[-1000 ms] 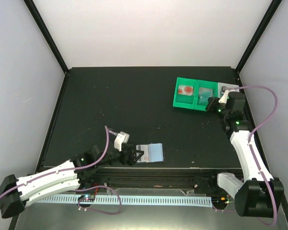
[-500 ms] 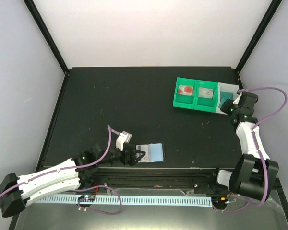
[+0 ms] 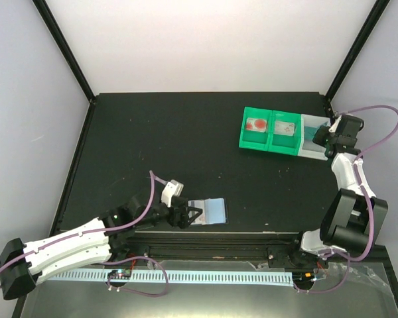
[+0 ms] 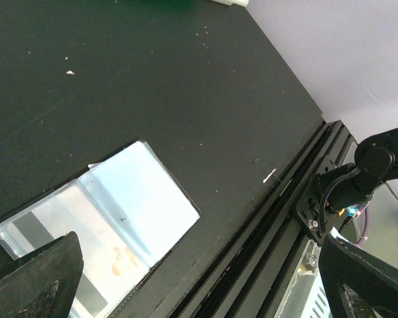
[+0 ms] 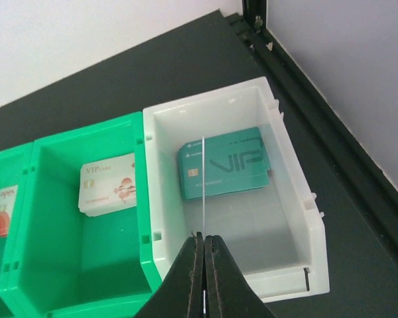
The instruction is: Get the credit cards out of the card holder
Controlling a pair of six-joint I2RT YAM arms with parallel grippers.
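Right hand, fingers pressed together, hangs above the near wall of the white compartment at the right end of the green-and-white tray. In the past second it has swung from over the tray's middle toward the desk's right edge as its arm folded back. A thin pale line stands up from between its fingertips; whether that is a card seen edge-on cannot be told. Below it teal credit cards lie flat in the white compartment. A white credit card rests in the green compartment beside it, and another card shows in the far-left one. Left hand, spread wide, has kept its place at the near edge of the desk, low over the left end of the card holder. The holder lies opened flat just beside the front rail, clear sleeves and pale blue panel facing up. Something pale with a faint orange mark shows through one sleeve in the left wrist view, so the holder may yet have a card to give up. With more than three cards in the tray and the right arm still over the white compartment, the job looks well advanced. Any next draw would seem to fall to the left hand, already poised there.
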